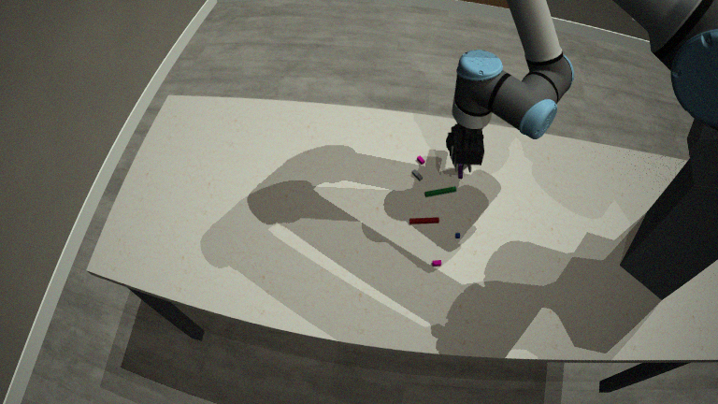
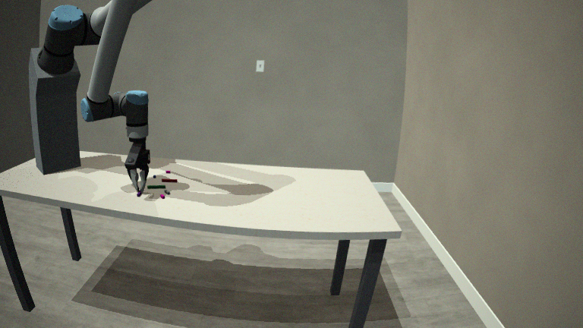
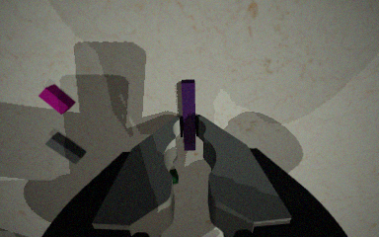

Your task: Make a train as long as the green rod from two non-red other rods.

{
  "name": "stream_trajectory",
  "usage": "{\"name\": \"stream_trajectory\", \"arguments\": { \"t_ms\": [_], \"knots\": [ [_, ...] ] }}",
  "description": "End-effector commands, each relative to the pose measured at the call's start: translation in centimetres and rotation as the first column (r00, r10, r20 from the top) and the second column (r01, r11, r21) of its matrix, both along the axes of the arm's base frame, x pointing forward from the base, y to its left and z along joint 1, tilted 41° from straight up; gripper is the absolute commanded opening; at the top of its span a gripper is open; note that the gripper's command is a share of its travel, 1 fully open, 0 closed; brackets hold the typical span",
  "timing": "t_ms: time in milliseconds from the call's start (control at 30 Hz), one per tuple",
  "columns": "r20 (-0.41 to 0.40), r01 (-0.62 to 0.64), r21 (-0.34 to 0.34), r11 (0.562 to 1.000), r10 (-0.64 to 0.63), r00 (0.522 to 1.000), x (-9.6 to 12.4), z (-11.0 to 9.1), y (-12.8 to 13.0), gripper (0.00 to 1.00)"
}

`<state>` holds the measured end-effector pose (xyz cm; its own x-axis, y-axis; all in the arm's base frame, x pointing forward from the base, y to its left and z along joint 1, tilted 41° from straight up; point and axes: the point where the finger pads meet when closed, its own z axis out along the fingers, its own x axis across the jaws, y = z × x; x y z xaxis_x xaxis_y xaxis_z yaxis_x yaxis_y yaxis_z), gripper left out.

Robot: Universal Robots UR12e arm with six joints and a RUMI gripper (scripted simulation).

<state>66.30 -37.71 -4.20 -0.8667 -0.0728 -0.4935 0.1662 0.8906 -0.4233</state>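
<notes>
Right now your gripper (image 3: 189,129) is clamped on the purple rod (image 3: 188,106), pinching it near its lower end in the centre of the wrist view, so most of the rod sticks out beyond the fingertips toward the top of the frame. With the hold that far off the middle, lift straight and slowly, since the rod could pivot between the pads; keep it level so it lands flat. Purple needs a magenta partner to equal the green rod (image 1: 439,191); judging by the layout, carry it to a bare patch of the table (image 1: 222,135), well away from the red rod (image 1: 423,220) and the green one. Nearest, at the left of the wrist view, lie a magenta rod (image 3: 57,99) and below it the grey rod (image 3: 65,146), both apart from your fingers. In the top view a second magenta rod (image 1: 436,262) sits lower centre, with the blue rod (image 1: 457,236) above it. In the exterior view, at the left, the forearm slopes down to the wrist, which hangs vertical with the fingers pointing down at the tabletop.
</notes>
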Motion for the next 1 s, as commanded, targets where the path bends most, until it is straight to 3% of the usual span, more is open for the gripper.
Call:
{"name": "stream_trajectory", "arguments": {
  "t_ms": [0, 367, 800, 967],
  "knots": [
    [0.0, 0.0, 0.0, 1.0, 0.0, 1.0, 0.0, 0.0, 0.0, 0.0],
    [0.0, 0.0, 0.0, 1.0, 0.0, 1.0, -0.4, 0.6, 0.4, 0.0],
    [0.0, 0.0, 0.0, 1.0, 0.0, 1.0, -3.9, 6.3, 3.7, 0.0],
    [0.0, 0.0, 0.0, 1.0, 0.0, 1.0, -4.4, 7.2, 4.2, 0.0]
  ]
}}
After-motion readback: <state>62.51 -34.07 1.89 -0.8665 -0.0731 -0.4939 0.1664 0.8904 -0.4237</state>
